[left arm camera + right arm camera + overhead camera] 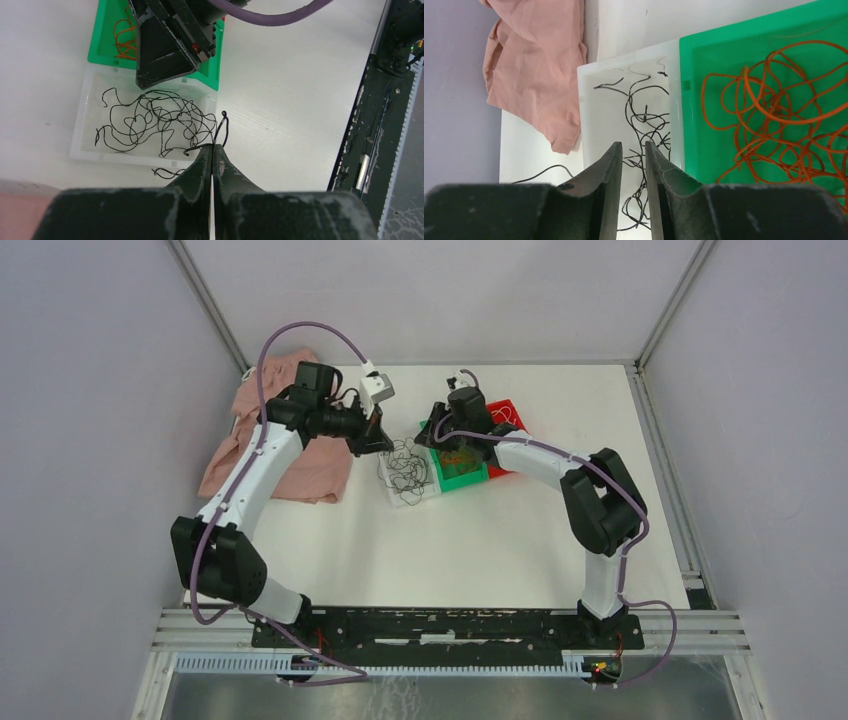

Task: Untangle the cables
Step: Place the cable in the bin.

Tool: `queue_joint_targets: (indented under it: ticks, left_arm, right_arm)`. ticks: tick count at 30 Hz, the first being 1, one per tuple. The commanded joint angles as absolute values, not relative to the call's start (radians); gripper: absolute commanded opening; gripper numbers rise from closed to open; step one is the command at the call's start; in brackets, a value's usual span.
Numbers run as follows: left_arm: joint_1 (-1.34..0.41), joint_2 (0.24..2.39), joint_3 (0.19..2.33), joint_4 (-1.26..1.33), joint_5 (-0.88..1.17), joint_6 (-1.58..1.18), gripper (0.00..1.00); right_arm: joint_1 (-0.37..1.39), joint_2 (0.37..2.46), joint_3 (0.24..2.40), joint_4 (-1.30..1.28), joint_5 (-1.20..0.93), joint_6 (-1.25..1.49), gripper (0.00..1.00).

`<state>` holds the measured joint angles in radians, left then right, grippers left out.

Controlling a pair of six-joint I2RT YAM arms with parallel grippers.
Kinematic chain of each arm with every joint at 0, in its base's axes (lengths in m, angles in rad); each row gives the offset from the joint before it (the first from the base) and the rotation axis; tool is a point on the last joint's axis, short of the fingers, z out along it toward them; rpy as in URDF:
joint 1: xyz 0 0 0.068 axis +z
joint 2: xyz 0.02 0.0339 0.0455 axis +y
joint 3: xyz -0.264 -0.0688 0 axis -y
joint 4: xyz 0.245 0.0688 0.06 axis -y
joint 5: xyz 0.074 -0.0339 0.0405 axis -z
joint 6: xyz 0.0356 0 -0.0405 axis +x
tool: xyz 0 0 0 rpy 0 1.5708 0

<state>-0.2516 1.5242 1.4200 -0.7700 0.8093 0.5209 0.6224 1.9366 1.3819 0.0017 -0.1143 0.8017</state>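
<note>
Overhead, my right arm's wrist covers part of the red tray (512, 416), and its contents are too small for me to read. On the right wrist view, the green tray (689, 65) and its orange cables (774, 100) run off the right edge. The pink cloth (539, 60) runs off the top, and the lower black cables (644, 120) vanish behind the right gripper (633, 145) fingers. On the left wrist view, the black strand (218, 132) slips between the left gripper (213, 147) pads; how much is pinched I can't see.
</note>
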Motion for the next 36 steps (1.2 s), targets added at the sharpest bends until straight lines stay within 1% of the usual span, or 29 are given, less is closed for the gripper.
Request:
queue_joint_targets:
  ticks: [1,6,9,13,16,21,24,26,29,32,36]
  left_arm:
    - [-0.253,1.419,1.421,-0.785,0.848,0.469,0.03]
    - [-0.278,1.452,1.440,-0.666,0.849,0.356,0.03]
    - [-0.324,1.516,1.508,-0.658,0.805,0.375,0.03]
    - [-0.348,1.612,1.553,-0.659,0.700,0.454,0.03]
    - [-0.356,1.649,1.529,-0.665,0.557,0.583,0.03]
    - [-0.353,1.639,1.461,-0.714,0.431,0.711,0.03]
    - [-0.353,1.609,1.408,-0.695,0.357,0.770,0.03]
    - [-0.353,1.599,1.389,-0.673,0.340,0.788,0.03]
    - [-0.357,1.614,1.382,-0.627,0.384,0.768,0.03]
    - [-0.383,1.674,1.385,-0.571,0.395,0.733,0.03]
    - [-0.423,1.773,1.388,-0.517,0.348,0.736,0.03]
  right_arm:
    - [0.611,1.876,1.370,0.018,-0.176,0.757,0.30]
    - [0.588,1.846,1.326,0.041,-0.183,0.766,0.31]
    - [0.569,1.816,1.295,0.049,-0.181,0.772,0.32]
    - [0.542,1.773,1.237,0.080,-0.180,0.790,0.34]
    - [0.526,1.756,1.207,0.089,-0.185,0.794,0.34]
    - [0.510,1.755,1.195,0.098,-0.198,0.796,0.34]
    - [0.508,1.760,1.199,0.105,-0.208,0.800,0.34]
    - [0.508,1.760,1.197,0.105,-0.213,0.805,0.33]
    - [0.508,1.744,1.185,0.106,-0.209,0.805,0.33]
    - [0.508,1.709,1.172,0.091,-0.191,0.795,0.33]
    - [0.499,1.650,1.142,0.067,-0.164,0.775,0.33]
